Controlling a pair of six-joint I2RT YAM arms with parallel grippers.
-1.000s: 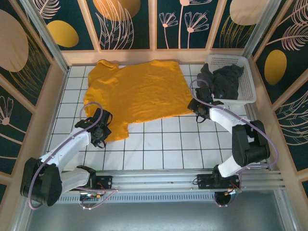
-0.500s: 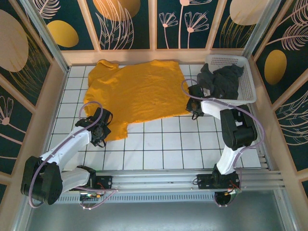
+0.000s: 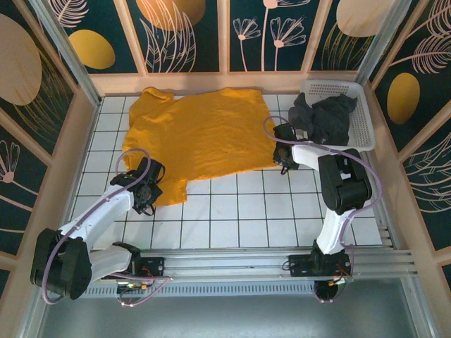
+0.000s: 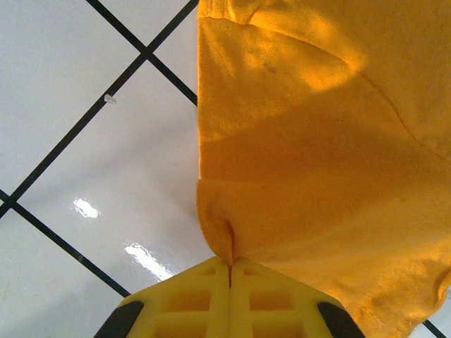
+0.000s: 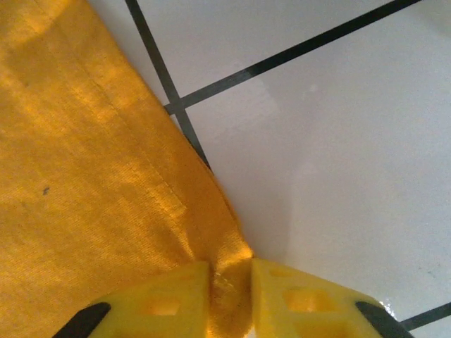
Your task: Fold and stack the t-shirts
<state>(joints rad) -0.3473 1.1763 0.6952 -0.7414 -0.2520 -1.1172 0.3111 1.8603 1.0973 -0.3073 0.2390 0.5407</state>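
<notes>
Both arms stretch low across the bench (image 3: 232,204): left gripper (image 3: 146,197) clamped on the spread orange t-shirt (image 3: 201,134) at its near-left corner, right gripper (image 3: 284,156) pinching its near-right corner. Wrist views catch cloth bunched between yellow fingers (image 5: 176,296); overhead adds the grey t-shirt (image 3: 325,118) heaped in the basket (image 3: 361,120).

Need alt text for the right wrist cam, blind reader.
The right gripper pinches the edge of the orange t-shirt between its yellow fingers at bottom centre. The shirt covers the left side; glossy white tiles with black grout lines lie to the right.
</notes>
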